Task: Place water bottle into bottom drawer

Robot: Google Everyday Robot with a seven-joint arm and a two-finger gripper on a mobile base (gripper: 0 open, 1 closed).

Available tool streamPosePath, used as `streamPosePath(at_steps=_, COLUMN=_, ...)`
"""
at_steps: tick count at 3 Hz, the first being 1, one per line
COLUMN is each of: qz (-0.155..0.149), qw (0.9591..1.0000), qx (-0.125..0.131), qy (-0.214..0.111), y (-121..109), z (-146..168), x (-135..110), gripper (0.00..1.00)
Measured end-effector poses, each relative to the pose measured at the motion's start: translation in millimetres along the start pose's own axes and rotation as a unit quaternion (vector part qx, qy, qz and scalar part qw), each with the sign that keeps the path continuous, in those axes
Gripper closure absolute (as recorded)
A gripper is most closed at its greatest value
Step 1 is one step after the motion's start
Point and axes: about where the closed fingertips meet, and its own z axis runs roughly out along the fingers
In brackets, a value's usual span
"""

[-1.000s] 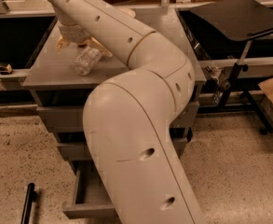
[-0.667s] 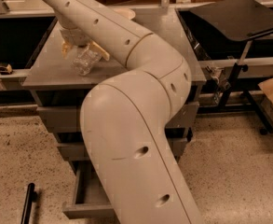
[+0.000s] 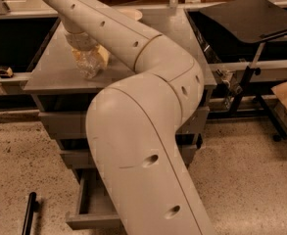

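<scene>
Seen from high up behind the arm (image 3: pixel 148 131), close along it, looking steeply down onto the cabinet top (image 3: pixel 50 75) and the gripper (image 3: pixel 90 54) near its left edge.

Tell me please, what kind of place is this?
Probably a lab or workshop, not a home: a grey drawer cabinet with its bottom drawer pulled open, a speckled floor, and a black stand on metal legs. The gripper is over the cabinet top, at the water bottle.

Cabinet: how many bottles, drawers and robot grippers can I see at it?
1 water bottle, on the cabinet top
3 drawers: top drawer, middle drawer, bottom drawer pulled open
1 gripper, over the water bottle
Total: 5
</scene>
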Motion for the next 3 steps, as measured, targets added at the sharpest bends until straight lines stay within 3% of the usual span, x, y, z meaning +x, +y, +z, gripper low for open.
streamPosePath(at_steps=1, qz=0.056, qw=0.9977, qx=0.019, qy=-0.033, y=25, z=-14, x=-5, gripper=0.87)
streamPosePath(at_steps=2, qz=0.168, qw=0.9818, qx=0.044, qy=-0.077, y=90, z=-35, x=-16, gripper=1.0)
streamPosePath(at_steps=3, qz=0.257, qw=0.9582, qx=0.061, qy=-0.11, y=142, z=-47, x=-47, gripper=1.0)
